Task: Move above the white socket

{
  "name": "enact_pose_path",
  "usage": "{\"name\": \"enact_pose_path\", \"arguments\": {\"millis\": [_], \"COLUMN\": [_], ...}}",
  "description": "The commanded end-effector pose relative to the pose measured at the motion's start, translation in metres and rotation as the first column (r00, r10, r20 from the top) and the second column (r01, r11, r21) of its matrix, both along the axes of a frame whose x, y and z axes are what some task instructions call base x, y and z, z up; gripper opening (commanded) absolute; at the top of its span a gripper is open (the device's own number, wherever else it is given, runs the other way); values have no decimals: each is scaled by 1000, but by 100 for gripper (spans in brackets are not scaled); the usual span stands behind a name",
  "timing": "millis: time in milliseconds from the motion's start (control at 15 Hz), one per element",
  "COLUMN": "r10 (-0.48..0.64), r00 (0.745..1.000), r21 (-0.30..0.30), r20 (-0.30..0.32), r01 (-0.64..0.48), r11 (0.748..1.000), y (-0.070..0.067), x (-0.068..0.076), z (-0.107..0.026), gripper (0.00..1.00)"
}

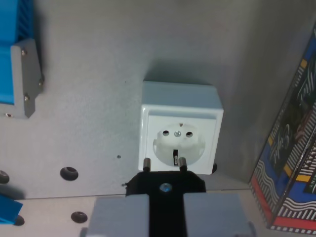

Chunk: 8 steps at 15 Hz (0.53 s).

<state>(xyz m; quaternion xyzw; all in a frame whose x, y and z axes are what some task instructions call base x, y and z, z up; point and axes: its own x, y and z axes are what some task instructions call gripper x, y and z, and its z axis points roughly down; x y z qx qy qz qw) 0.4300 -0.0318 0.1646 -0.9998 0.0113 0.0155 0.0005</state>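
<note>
From my wrist camera I see the gripper (165, 210) clamped on a black plug (165, 185), its two metal pins (181, 163) pointing at the white socket (180, 128). The socket sits mid-frame on the grey plate (98, 59), just beyond the pins. A patterned box (291, 163) stands right; a blue-and-grey fixture (22, 64) is far left.

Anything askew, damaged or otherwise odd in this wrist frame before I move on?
Nothing stands out. The white socket sits flat and intact on the grey plate. The gripper holds a black plug with two pins pointing toward it, just below its face in the picture. The patterned box on the wrist view's right looks undamaged.
</note>
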Motion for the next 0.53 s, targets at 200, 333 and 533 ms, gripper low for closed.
{"name": "enact_pose_path", "arguments": {"millis": [200,333,533], "r10": [-90,-94,-102], "r00": [991,991,990], "r21": [31,33,33], "r20": [100,98,99], "r01": [87,91,99], "r11": [996,995,994], "y": [-5,-6,-8], "x": [-11,-15,-20], "z": [-22,-29,-37], "gripper": [0,0,0]}}
